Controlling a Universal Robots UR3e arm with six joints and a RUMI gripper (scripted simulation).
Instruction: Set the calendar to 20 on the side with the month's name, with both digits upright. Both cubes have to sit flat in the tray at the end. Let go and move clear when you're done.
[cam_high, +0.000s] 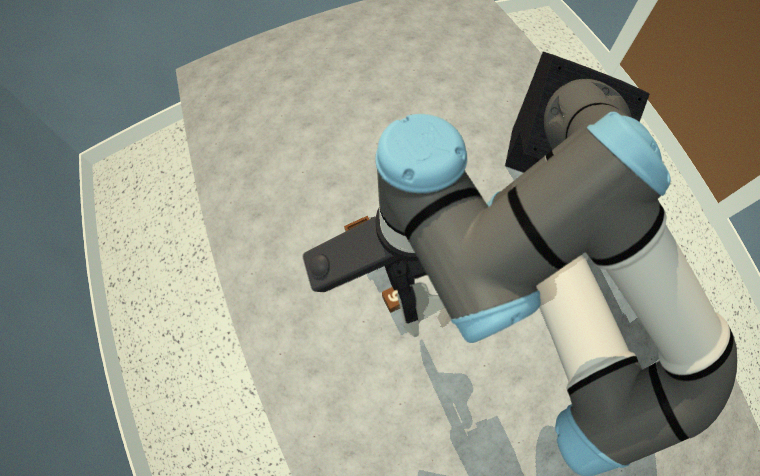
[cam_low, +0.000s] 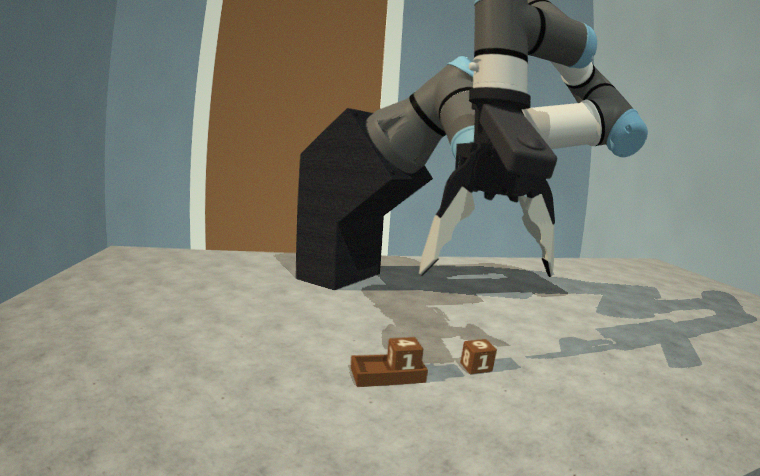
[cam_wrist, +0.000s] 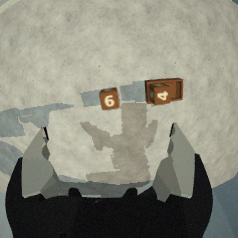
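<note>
A brown tray (cam_low: 387, 371) lies on the table. One brown cube (cam_low: 404, 353) sits in the tray's right half, with 4 on top and 1 on its front; it also shows in the wrist view (cam_wrist: 162, 93). A second cube (cam_low: 478, 356) rests on the table just right of the tray, with 1 on its front and a 6 or 9 on top; it also shows in the wrist view (cam_wrist: 109, 99) and from above (cam_high: 391, 298). My gripper (cam_low: 486, 270) hangs high above the cubes, fingers spread wide and empty. In the wrist view the gripper (cam_wrist: 109, 150) frames bare table.
The arm's black base block (cam_low: 347, 201) stands at the back of the table. The arm's body (cam_high: 504, 235) hides most of the tray from above. The table edges and speckled floor border (cam_high: 145, 313) lie to the left.
</note>
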